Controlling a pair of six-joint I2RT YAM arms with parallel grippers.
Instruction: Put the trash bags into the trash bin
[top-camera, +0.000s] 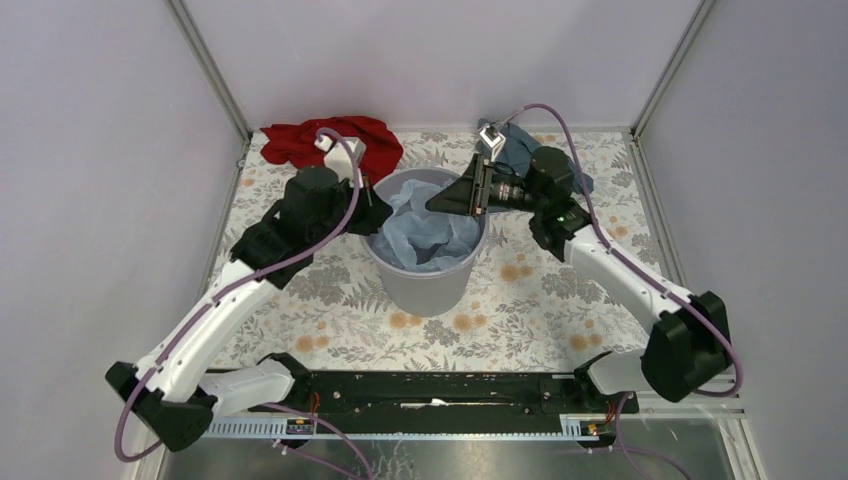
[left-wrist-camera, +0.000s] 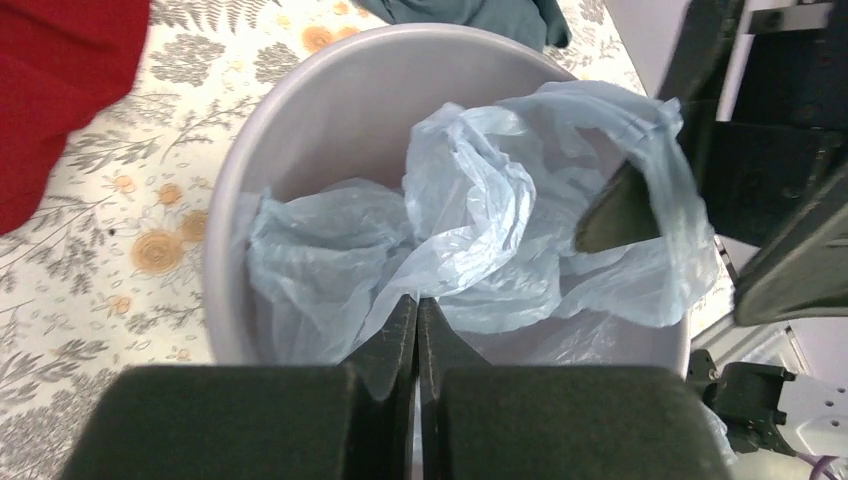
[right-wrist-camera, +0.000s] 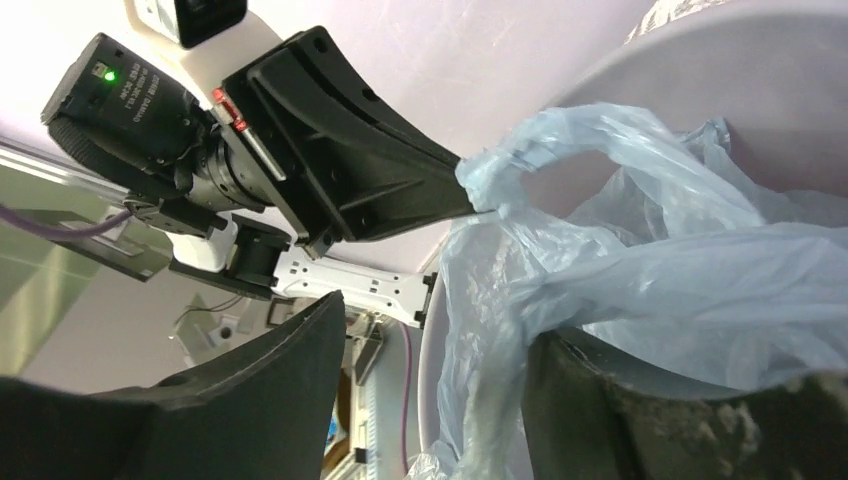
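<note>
The bin (top-camera: 425, 275) stood at the centre of the top view on the flowered table (top-camera: 540, 300). The bag (top-camera: 430, 232) lay bunched inside it and filled most of the opening. One fold rose to the rim at the right of the left wrist view.

The left gripper (left-wrist-camera: 417, 308) sat at the bin's left rim, its fingers pressed together on a pinch of the bag's film. The right wrist view showed the same tips nipping a twisted edge of the bag above the bin wall.

The right gripper (top-camera: 440, 200) reached over the bin from the right of the top view. Its fingers were spread, film hung between them, and one finger dipped into the bag.

A red cloth (top-camera: 330, 140) lay at upper left behind the bin, and a teal cloth (top-camera: 515, 150) at upper right.
</note>
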